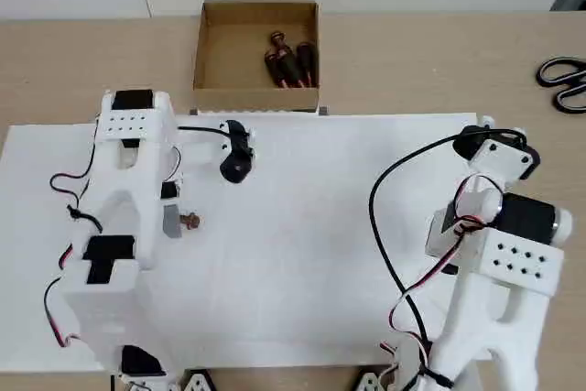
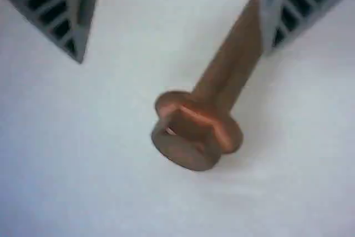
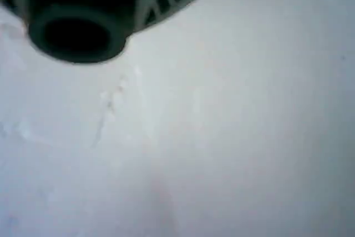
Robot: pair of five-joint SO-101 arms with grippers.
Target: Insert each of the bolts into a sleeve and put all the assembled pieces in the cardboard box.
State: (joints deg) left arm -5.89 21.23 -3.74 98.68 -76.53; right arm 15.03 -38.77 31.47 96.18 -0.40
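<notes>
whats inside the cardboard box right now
The cardboard box holds a cluster of dark assembled pieces with reddish ends, toward its right side in the high view. They overlap, so their exact count and whatever lies beneath them is hidden.

Bright, even light falls from overhead on the tabletop (image 1: 412, 52), and the white sheet (image 1: 302, 244) glares almost featureless. Shadows beneath both arms are short and soft. The cardboard box (image 1: 211, 52) is shaded along its inner walls. In the left wrist view the bolt (image 2: 194, 131) carries a thin highlight and throws a faint shadow. The sleeve (image 3: 77, 34) is dark, its bore black.
</notes>
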